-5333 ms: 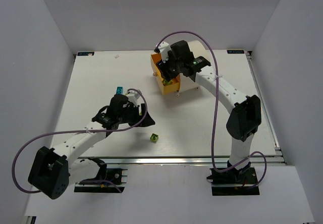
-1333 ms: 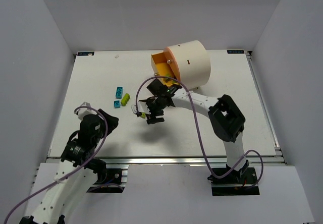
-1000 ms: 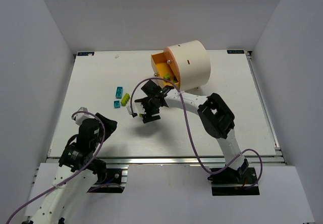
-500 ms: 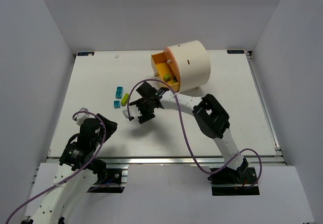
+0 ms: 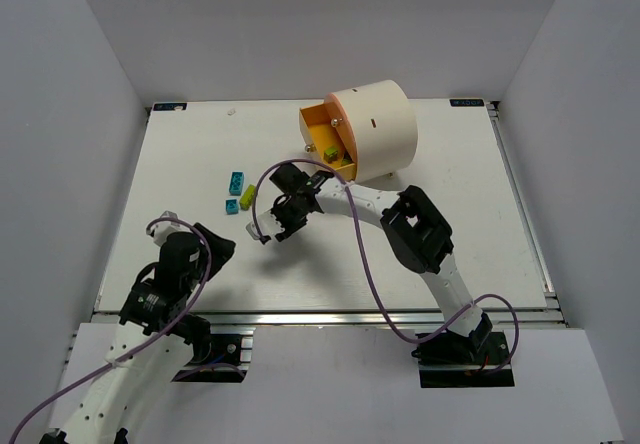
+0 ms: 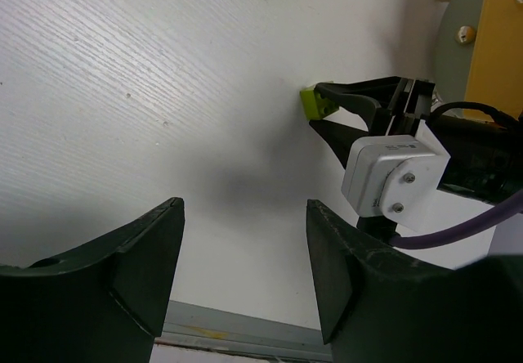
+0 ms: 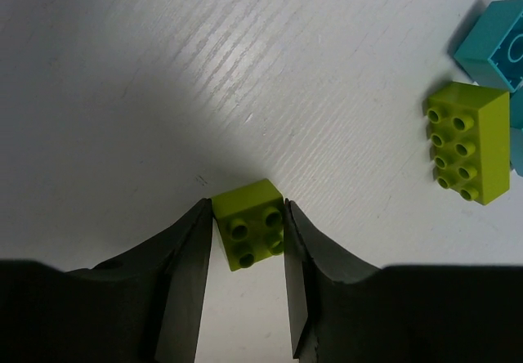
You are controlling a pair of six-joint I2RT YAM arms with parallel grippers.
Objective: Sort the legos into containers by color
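Note:
My right gripper (image 5: pixel 277 226) is shut on a small lime 2x2 lego (image 7: pixel 249 224), held between both fingers (image 7: pixel 184 273) just above the table. The held lego also shows in the left wrist view (image 6: pixel 310 101). A lime 2x4 lego (image 5: pixel 247 197) and two teal legos (image 5: pixel 237 181) lie to its upper left. They also show in the right wrist view, the lime one (image 7: pixel 467 142) and a teal one (image 7: pixel 494 42). The cream drum (image 5: pixel 375 124) lies on its side, its orange interior (image 5: pixel 322 129) holding lime legos (image 5: pixel 328 150). My left gripper (image 5: pixel 218 249) is open and empty, raised at the left.
The table's front rail (image 5: pixel 320 316) runs near the arm bases. White walls close in the table on the left, back and right. The right arm's purple cable (image 5: pixel 262 189) loops above the gripper.
Over the last second my right gripper has come down and closed on the small lime lego. The left arm has barely moved.

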